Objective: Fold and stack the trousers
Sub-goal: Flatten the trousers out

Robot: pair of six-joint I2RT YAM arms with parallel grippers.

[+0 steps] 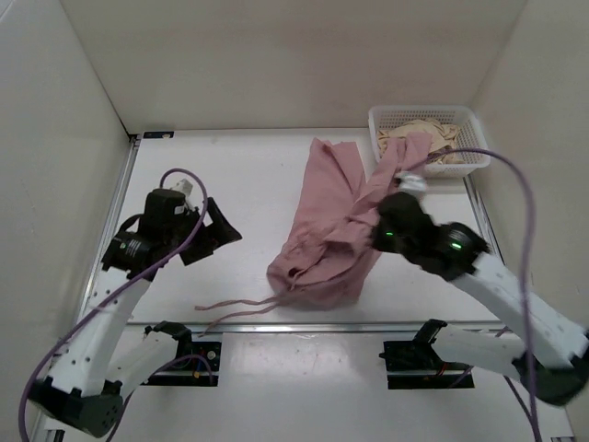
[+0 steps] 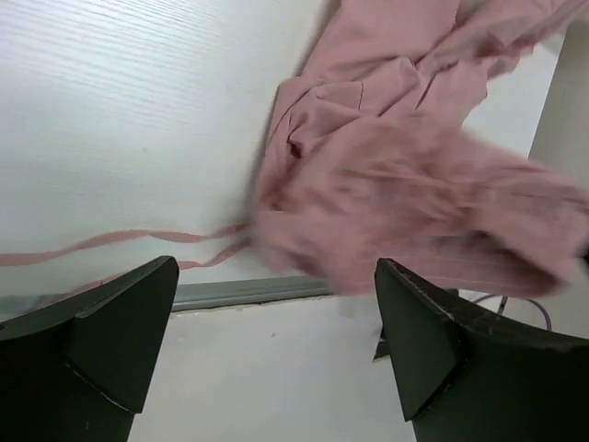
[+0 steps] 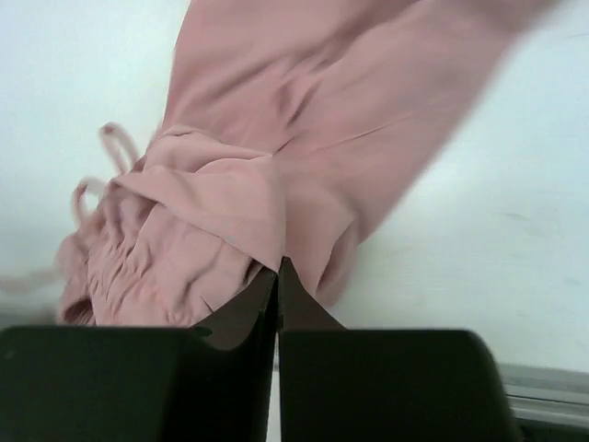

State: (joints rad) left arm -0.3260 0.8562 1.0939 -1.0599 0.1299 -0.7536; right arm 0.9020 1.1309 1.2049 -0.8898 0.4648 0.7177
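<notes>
The right hand [image 3: 278, 269] is pinched shut on a fold of the pink trousers [image 1: 322, 230]. They lie crumpled mid-worktop [image 1: 230, 175], one leg reaching up to a white basket [image 1: 471, 160]. The left hand [image 2: 276, 267], jaws wide apart and empty, hovers left of them, near their drawstring [image 1: 235, 308].

The white table [image 1: 239, 175] carries a crumpled pair of pink trousers [image 1: 327, 239] right of centre, waistband toward the near edge, their drawstrings [image 1: 235, 308] trailing left beside the metal rail [image 1: 304, 325]. A white plastic basket [image 1: 465, 164] (beige cloth inside) stands at the far right corner, one trouser leg reaching it.
</notes>
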